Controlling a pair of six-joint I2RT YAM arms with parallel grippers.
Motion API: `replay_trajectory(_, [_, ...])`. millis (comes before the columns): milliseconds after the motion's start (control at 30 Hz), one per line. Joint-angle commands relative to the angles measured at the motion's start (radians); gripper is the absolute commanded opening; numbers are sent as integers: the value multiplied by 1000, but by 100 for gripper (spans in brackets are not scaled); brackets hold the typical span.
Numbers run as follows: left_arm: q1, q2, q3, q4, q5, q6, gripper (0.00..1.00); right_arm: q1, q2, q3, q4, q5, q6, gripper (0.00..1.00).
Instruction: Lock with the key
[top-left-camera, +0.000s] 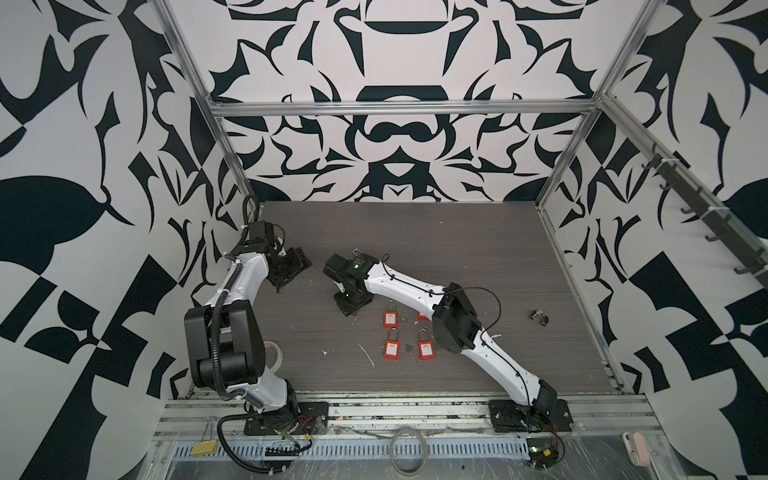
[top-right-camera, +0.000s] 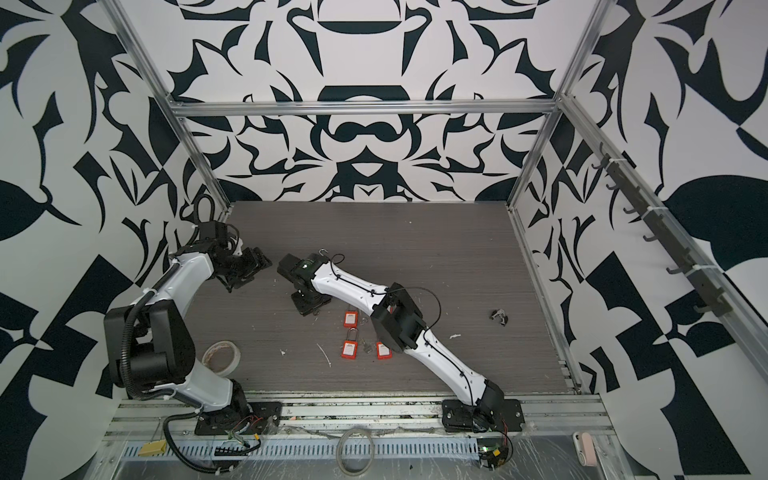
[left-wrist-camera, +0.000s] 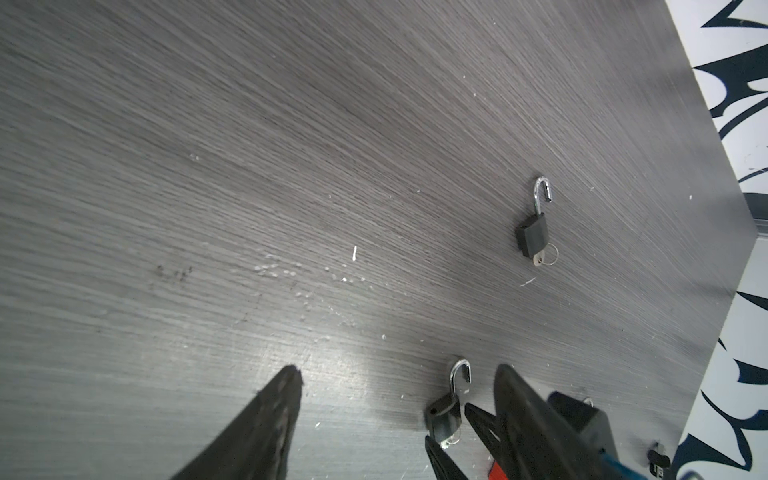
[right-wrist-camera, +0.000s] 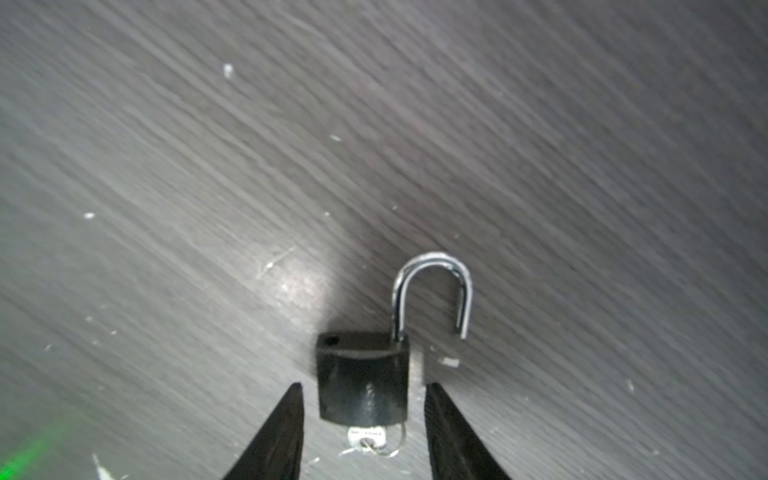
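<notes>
right wrist view: right gripper (right-wrist-camera: 363, 386) fingers (right-wrist-camera: 278, 440) parted, straddling the black padlock (right-wrist-camera: 363, 382) body. thin gap each side, not pinching it. shackle (right-wrist-camera: 432, 286) swung out, free end off the body. key (right-wrist-camera: 365, 437) sits in the end opposite the shackle, ring on it. padlock rests on the grey wood table (right-wrist-camera: 540, 145).

left wrist view: left gripper (left-wrist-camera: 400, 370) spread wide, only bare table between its fingers. just beside one finger the right gripper brackets the same padlock (left-wrist-camera: 444, 411), shackle up and unlatched. second black padlock (left-wrist-camera: 532, 235) sits well apart further out, also unlatched, key in it. bit of red (left-wrist-camera: 496, 471) at the frame edge, can't tell what.

both top views: left gripper (top-left-camera: 291, 270) at 9 o'clock near the table's left edge. right arm (top-left-camera: 399, 284) reaches across, gripper end about 10 o'clock just off table centre, padlock hidden under it. silver hook (top-left-camera: 356, 252) pokes out at the wrist's 12 o'clock side, can't tell if it's the shackle. red padlocks (top-left-camera: 390, 318) clustered at 6 o'clock just off centre, beside the right arm. small dark-and-silver object (top-left-camera: 539, 316) at 3 o'clock, well apart. tape roll (top-right-camera: 221, 356) at 8 o'clock by the left arm (top-right-camera: 183, 274).
</notes>
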Motion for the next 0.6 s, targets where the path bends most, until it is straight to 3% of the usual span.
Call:
replay_trajectory(0, [1,13,-31,1,16,13,76,2,-6,66,-53,25,16,50])
replay_trajectory(567, [0,7,-52,-2,9,8,76,9,11,101,-109,184,-27,45])
